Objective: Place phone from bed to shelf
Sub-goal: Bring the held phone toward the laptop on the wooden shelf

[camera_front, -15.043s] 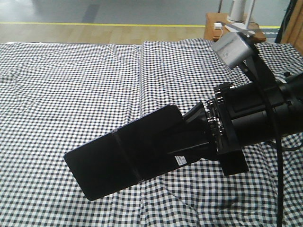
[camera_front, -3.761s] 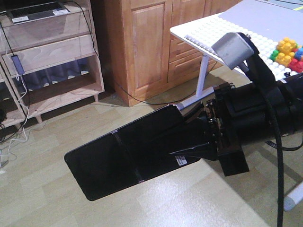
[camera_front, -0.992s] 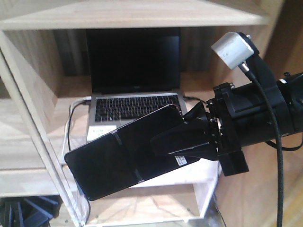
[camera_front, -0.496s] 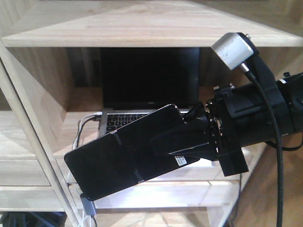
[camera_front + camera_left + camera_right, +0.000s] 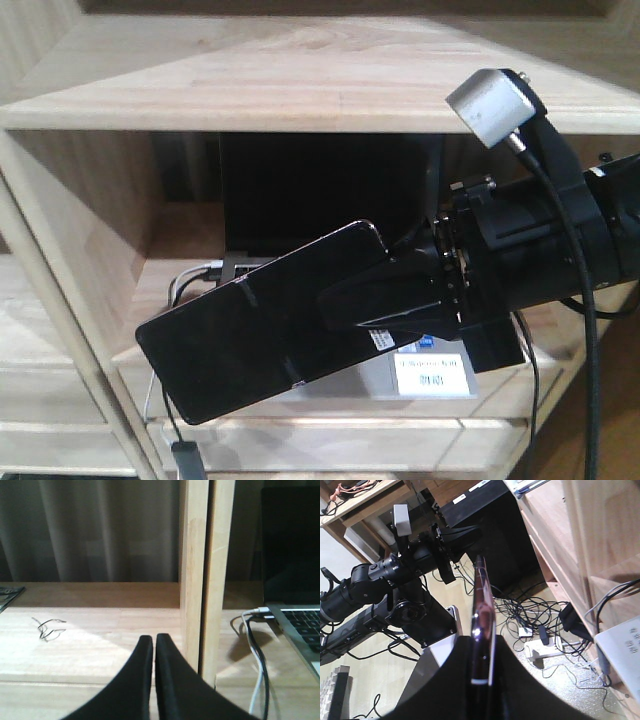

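The front view faces a light-wood shelving unit. The right pincer (image 5: 385,305), black and bulky, comes in from the right side and is clamped on the phone (image 5: 262,328), gripping it by its right-hand end. The phone is a thin, glossy black slab with a seam across its middle. It is held in the air in front of the unit, tilted so that its left end hangs lower than its right. A small white sticker shows near the pincer's fingers.

Above the phone runs the shelf (image 5: 300,70), a broad, thick pale board with visible grain. The phone sits below this board and does not touch it. In the compartment behind the phone stands an open laptop (image 5: 320,190) with a dark screen. A white label (image 5: 431,372) lies on its grey base. A silver camera (image 5: 490,100) is mounted on top of the right arm.

The right wrist view shows the phone (image 5: 482,605) edge-on, a pinkish metal rim standing between the two black fingers (image 5: 450,680). Tangled cables (image 5: 530,615) lie on the floor beyond.

In the left wrist view, the left pincer (image 5: 152,645) is closed with nothing in it, its two black fingers pressed side by side. It points at a wooden upright (image 5: 200,570). The laptop (image 5: 300,625) and its cables (image 5: 255,650) lie to the right.
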Motion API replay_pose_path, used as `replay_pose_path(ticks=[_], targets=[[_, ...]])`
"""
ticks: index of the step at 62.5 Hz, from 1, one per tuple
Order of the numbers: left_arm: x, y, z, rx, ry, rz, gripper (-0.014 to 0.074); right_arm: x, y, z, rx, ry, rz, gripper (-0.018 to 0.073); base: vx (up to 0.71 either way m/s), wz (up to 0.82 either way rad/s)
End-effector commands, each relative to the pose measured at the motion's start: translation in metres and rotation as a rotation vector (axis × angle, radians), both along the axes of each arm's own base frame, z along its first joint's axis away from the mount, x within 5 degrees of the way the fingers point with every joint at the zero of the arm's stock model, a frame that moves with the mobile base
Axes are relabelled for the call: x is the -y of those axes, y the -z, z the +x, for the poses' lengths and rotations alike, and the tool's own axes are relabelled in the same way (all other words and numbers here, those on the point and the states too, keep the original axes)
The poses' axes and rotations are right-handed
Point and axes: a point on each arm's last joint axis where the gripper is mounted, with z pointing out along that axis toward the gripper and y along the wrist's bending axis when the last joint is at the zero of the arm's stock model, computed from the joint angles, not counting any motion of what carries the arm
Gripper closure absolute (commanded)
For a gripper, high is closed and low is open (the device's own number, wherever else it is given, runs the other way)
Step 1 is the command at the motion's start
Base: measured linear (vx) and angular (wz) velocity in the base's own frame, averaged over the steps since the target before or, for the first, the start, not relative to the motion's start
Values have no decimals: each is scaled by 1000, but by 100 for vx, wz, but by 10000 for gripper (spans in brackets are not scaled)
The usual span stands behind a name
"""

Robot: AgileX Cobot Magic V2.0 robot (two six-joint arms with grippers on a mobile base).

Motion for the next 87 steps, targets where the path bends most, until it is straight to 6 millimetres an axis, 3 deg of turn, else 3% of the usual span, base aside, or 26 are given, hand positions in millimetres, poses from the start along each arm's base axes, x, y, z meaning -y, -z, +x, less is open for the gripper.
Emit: replay_pose_path(ticks=[1, 87], targets=[[0, -5, 0, 74, 0, -5, 595, -1, -19, -13, 2, -59, 96, 561, 10, 0], [0, -5, 0, 74, 0, -5, 595, -1, -19, -13, 2, -59, 96, 561, 3, 0]])
